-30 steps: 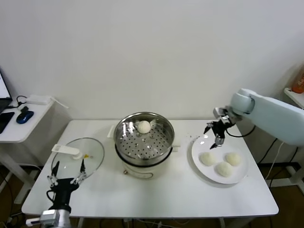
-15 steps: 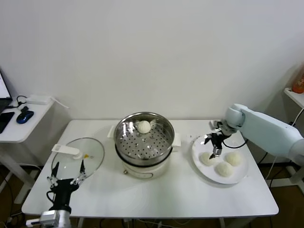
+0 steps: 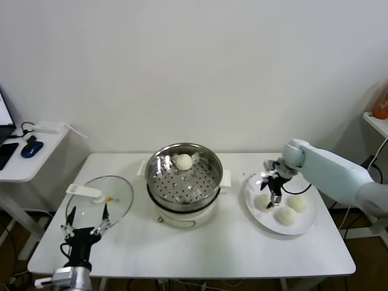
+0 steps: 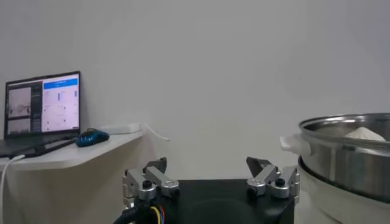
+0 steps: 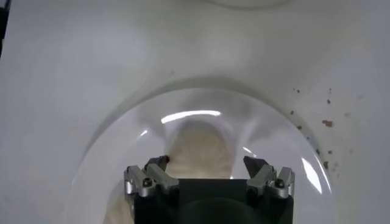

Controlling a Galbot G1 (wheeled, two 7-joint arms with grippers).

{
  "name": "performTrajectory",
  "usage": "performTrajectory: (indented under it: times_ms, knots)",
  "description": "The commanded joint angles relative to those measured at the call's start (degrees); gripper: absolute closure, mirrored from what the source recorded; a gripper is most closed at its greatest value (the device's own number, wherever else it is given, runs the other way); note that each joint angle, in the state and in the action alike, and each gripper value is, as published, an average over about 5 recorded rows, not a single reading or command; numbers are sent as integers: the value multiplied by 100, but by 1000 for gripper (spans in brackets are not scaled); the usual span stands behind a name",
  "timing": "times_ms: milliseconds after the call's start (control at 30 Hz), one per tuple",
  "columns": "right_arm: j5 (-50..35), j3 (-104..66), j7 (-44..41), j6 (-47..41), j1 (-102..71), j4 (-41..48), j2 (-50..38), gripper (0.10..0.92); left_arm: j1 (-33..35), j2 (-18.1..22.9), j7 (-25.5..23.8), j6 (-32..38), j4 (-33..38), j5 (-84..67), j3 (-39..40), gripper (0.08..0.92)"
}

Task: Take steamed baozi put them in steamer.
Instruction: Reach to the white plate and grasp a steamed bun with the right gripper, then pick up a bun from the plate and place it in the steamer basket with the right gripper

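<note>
The steamer (image 3: 156, 185) stands mid-table with one steamed baozi (image 3: 183, 162) on its perforated floor. To its right a white plate (image 3: 309, 219) holds three more baozi (image 3: 260, 203) (image 3: 297, 203) (image 3: 285, 216). My right gripper (image 3: 270, 198) is down over the leftmost bun on the plate. In the right wrist view its open fingers stand on either side of that baozi (image 5: 201, 146), apart from it, gripper (image 5: 207, 163) just above the plate (image 5: 116, 152). The left gripper (image 3: 85, 222) is parked open at the table's front left, gripper (image 4: 209, 165) with nothing between its fingers, steamer (image 4: 344, 155) off to one side.
A glass lid (image 3: 100, 197) with a white handle lies left of the steamer, just behind the left gripper. A side table (image 3: 24, 163) with a mouse (image 3: 31, 148) and a laptop (image 4: 42, 106) stands further left. Brown specks (image 5: 326, 122) dot the tabletop beside the plate.
The right gripper came down and slightly left from above the plate's back edge to the leftmost bun, staying open. The left arm and the buns have not moved.
</note>
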State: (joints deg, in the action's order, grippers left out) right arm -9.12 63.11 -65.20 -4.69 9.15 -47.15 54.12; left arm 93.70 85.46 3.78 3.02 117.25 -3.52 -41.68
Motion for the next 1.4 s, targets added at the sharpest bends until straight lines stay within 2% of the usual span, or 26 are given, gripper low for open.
performTrajectory:
  times_ms: [33,333,800,1067,1400]
  knots:
    - [109,-54,-51,22,-80,170,95,203,-17,5,2,-4,-30,1,5,177]
    - [151,-111,-123,28,-102,277,191,203,-33,6,9,-3,-65,3,7,177]
    - [220,-169,-204,66,-124,323,244,312,-31,17,4,8,-93,3,23,177]
    - [170,-169,-223,76,32,277,254,323,-25,14,7,10,-97,0,7,177]
    - [-533,352,-273,29,1165,-235,91,330,-15,16,9,22,-74,-12,4,177]
